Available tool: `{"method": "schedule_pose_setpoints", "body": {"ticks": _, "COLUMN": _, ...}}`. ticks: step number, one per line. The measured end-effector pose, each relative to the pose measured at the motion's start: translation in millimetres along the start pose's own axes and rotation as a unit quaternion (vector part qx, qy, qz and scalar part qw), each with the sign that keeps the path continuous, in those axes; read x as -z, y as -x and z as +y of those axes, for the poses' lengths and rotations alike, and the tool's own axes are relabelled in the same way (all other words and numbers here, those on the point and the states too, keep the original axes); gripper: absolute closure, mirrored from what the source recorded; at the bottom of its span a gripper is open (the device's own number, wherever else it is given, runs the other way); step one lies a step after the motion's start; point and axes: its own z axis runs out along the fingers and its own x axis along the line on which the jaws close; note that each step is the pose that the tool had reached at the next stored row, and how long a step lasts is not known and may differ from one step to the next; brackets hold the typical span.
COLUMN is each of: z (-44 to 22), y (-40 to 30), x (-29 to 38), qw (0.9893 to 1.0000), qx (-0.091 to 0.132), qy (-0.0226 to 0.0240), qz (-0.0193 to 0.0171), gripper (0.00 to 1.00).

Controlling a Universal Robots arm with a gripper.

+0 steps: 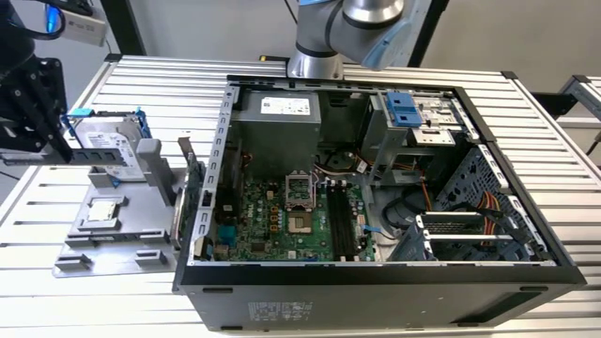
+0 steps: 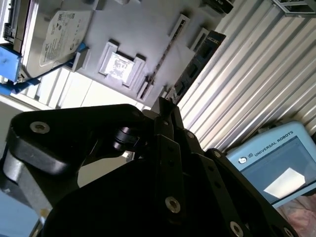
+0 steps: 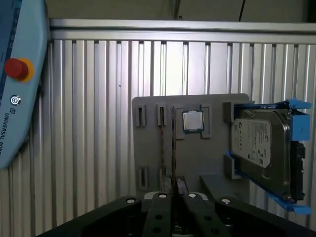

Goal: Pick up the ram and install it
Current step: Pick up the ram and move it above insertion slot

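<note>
The ram (image 1: 98, 155), a narrow green stick with black chips, hangs level above the grey holder plate (image 1: 117, 239) at the exterior view's left. My black gripper (image 1: 58, 156) is shut on the middle of it. In the first wrist view the ram (image 3: 173, 148) shows edge-on as a thin line running out from between the closed fingertips (image 3: 163, 200) of the gripper (image 3: 174, 197). The second wrist view has the stick's tip (image 2: 164, 104) poking out past the gripper (image 2: 168, 123). The open computer case (image 1: 488, 151) lies at the exterior view's right, with dark memory slots (image 1: 340, 222) on its green motherboard (image 1: 272, 218).
On the holder plate sit a hard drive (image 3: 261, 148) in a blue bracket and a square silver processor chip (image 3: 192, 121). A green expansion card (image 1: 193, 190) stands beside the case wall. A teach pendant (image 3: 15, 84) lies on the slatted table. The arm's base (image 1: 324, 42) rises behind the case.
</note>
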Motion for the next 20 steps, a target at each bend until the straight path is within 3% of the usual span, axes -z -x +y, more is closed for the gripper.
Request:
{"method": "schedule_pose_setpoints", "body": {"ticks": 5, "z": 0.0, "y": 8.1, "x": 3.1, "qw": 1.0, "qx": 0.009, "qy": 0.0001, "qz": 0.0001, "gripper": 1.0}}
{"method": "schedule_pose_setpoints", "body": {"ticks": 10, "z": -0.1, "y": 9.7, "x": 9.7, "qw": 0.9999, "qx": 0.011, "qy": 0.0, "qz": 0.0002, "gripper": 1.0}}
{"method": "schedule_pose_setpoints", "body": {"ticks": 15, "z": -0.2, "y": 9.8, "x": 9.9, "qw": 0.9999, "qx": 0.011, "qy": 0.0001, "qz": 0.0034, "gripper": 1.0}}
{"method": "schedule_pose_setpoints", "body": {"ticks": 20, "z": -5.6, "y": 9.7, "x": 9.9, "qw": 0.9999, "qx": 0.011, "qy": 0.0001, "qz": 0.0068, "gripper": 1.0}}
